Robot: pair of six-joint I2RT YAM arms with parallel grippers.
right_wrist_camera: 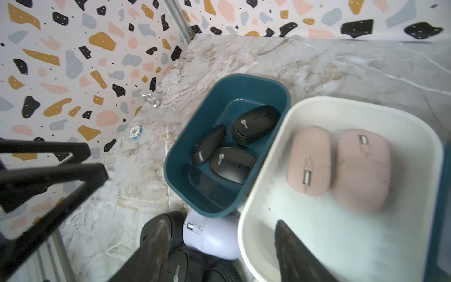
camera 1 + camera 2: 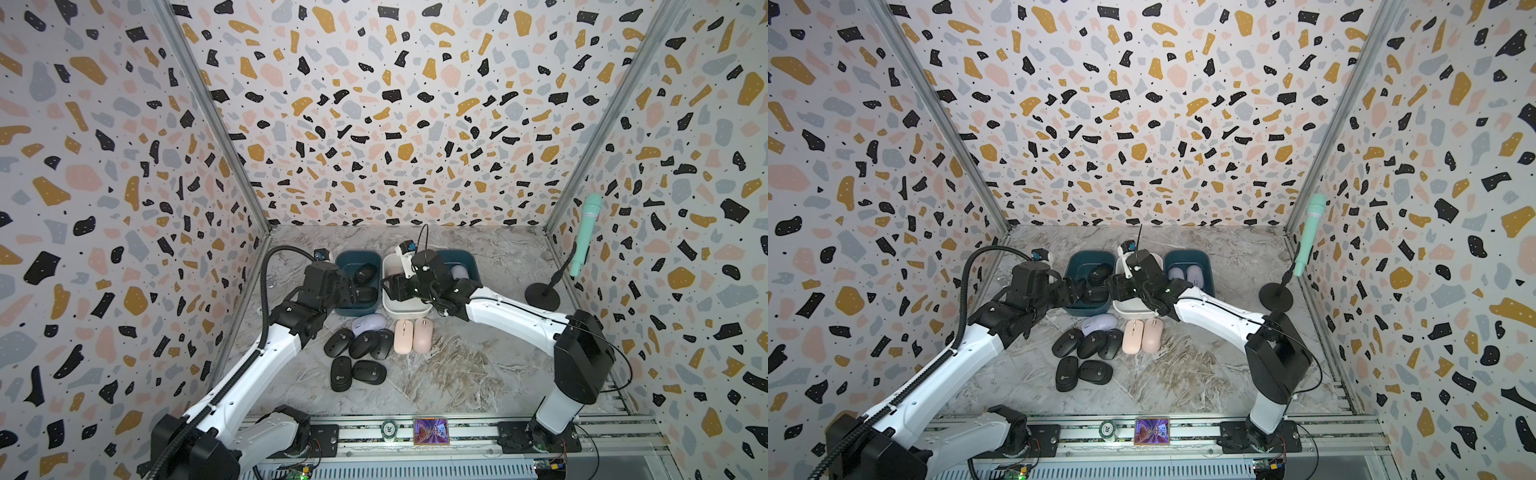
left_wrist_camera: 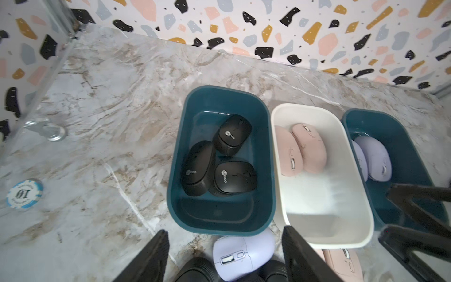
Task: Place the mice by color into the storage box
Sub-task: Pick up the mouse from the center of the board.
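Observation:
Three storage boxes stand in a row at the back. The left teal box [image 3: 175, 171] holds three black mice [image 3: 234, 178]. Two pink mice [image 3: 310, 146] lie in the white box [image 3: 361, 207], and two lavender mice [image 3: 375, 156] in the right teal box [image 3: 410, 146]. In front of the boxes on the table lie one lavender mouse [image 2: 369, 324], several black mice [image 2: 361, 345] and two pink mice [image 2: 413, 336]. My left gripper [image 3: 225, 244] hangs open and empty over the left teal box's near edge. My right gripper [image 1: 224, 234] is open and empty over the white box's near rim.
A mint microphone [image 2: 584, 237] stands on a black stand [image 2: 542, 295] by the right wall. A blue poker chip [image 3: 24, 193] and a metal knob [image 3: 55, 131] lie left of the boxes. Along the front rail sit another chip [image 2: 389, 427] and a small picture card [image 2: 431, 431].

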